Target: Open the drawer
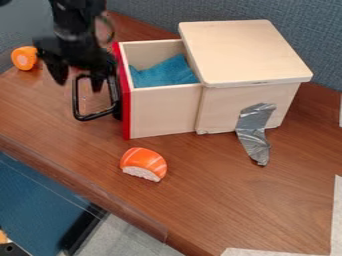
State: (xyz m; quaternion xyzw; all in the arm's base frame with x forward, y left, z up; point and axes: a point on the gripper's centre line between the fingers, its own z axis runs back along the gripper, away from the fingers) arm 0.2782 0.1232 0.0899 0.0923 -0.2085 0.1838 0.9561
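Observation:
The wooden box (pixel 250 55) stands at the upper right. Its drawer (pixel 163 112) is pulled out to the left, with a red front (pixel 125 100) and a blue cloth (pixel 167 72) inside. A black loop handle (pixel 77 97) sticks out from that front. My gripper (pixel 79 82) hangs at the upper left, open, its fingers spread apart at the top of the handle. One finger overlaps the handle's upper part in the view, the other is left of it; whether they touch cannot be told.
An orange and white sushi toy (pixel 143 164) lies in front of the drawer. Another orange piece (pixel 25 58) sits at the far left, behind the gripper. Silver tape (pixel 254 132) runs from the box onto the table (pixel 200 195). The table's edge runs along the lower left.

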